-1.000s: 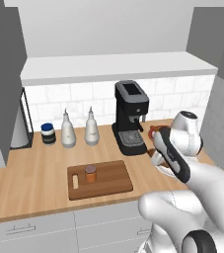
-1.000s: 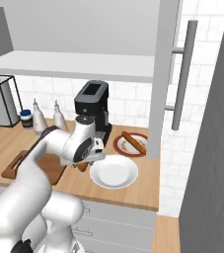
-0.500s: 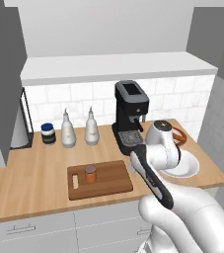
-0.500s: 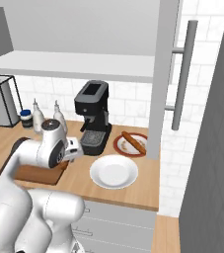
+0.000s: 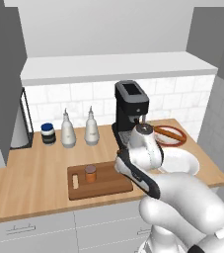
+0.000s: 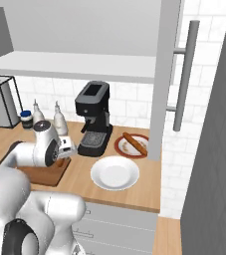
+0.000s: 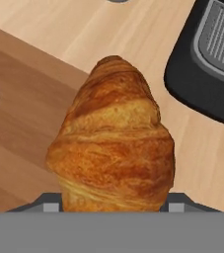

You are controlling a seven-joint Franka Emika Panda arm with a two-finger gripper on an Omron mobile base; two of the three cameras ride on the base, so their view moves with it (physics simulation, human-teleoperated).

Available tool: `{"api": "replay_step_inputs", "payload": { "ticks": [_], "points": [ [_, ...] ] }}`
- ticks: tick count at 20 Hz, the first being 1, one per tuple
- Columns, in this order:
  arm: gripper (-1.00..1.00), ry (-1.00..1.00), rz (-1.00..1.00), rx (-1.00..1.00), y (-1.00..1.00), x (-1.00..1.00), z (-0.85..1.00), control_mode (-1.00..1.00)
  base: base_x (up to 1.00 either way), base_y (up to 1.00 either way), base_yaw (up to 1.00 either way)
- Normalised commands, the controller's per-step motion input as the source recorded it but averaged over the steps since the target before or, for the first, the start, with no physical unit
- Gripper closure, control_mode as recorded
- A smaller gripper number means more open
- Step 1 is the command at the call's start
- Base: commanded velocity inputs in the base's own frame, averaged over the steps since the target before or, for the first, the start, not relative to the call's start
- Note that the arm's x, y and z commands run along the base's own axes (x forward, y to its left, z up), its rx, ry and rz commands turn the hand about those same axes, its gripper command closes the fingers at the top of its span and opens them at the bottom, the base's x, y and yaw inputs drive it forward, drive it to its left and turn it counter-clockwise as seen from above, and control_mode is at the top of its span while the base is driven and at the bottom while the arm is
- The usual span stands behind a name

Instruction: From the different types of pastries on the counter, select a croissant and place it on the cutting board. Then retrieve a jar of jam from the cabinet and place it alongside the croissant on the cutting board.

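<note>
Above the cutting board (image 7: 19, 113), plump, flaky golden-brown croissant (image 7: 114, 143) clamped in pincer (image 7: 114, 205).

Arm bent fwd, elbow low, forearm reaching left over the desk (image 5: 34, 183). Wrist turned down, hand low above the board (image 5: 106, 185) edge. Gripper (image 7: 114, 206) pts down; jaws closed on the croissant (image 7: 114, 143), gripped at its base, tip pointing away.
</note>
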Motion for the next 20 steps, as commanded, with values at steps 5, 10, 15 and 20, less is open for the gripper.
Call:
{"api": "replay_step_inputs", "payload": {
  "ticks": [5,10,15,20],
  "points": [
    [1.00,0.14,-0.01,0.03,0.28,0.05,-0.10,-1.00,0.00,0.00,0.00],
    [1.00,0.18,0.00,0.18,0.00,-0.05,-0.06,-1.00,0.00,0.00,0.00],
    [1.00,0.00,0.00,0.00,0.23,-0.14,-0.16,-1.00,0.00,0.00,0.00],
    [1.00,0.00,0.00,0.00,0.51,-0.09,-0.09,-1.00,0.00,0.00,0.00]
  ]
}}
